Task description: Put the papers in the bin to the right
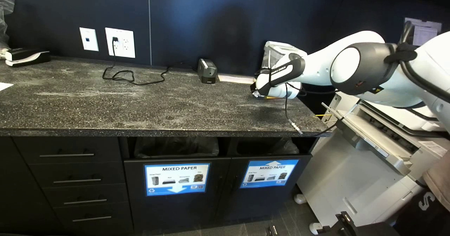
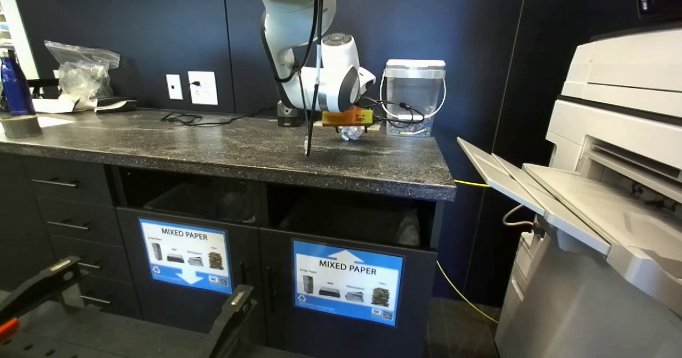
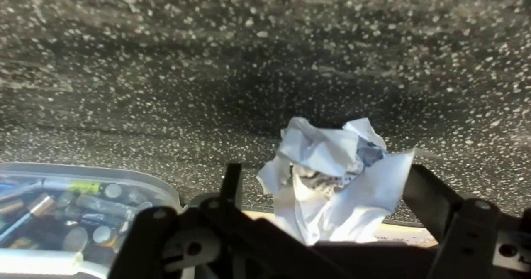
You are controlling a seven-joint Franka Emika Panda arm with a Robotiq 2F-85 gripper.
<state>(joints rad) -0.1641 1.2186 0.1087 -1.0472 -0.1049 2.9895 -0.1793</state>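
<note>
Between the jaws of our gripper [image 3: 325,177], spread wide and gripping nothing, we judge the crumpled paper [image 3: 334,192] light and crushable, best pinched across its middle.

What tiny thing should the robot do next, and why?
Probably close the gripper on the paper: in the wrist view its fingers stand open, one on either side of the paper, with a gap showing beside one.
</note>
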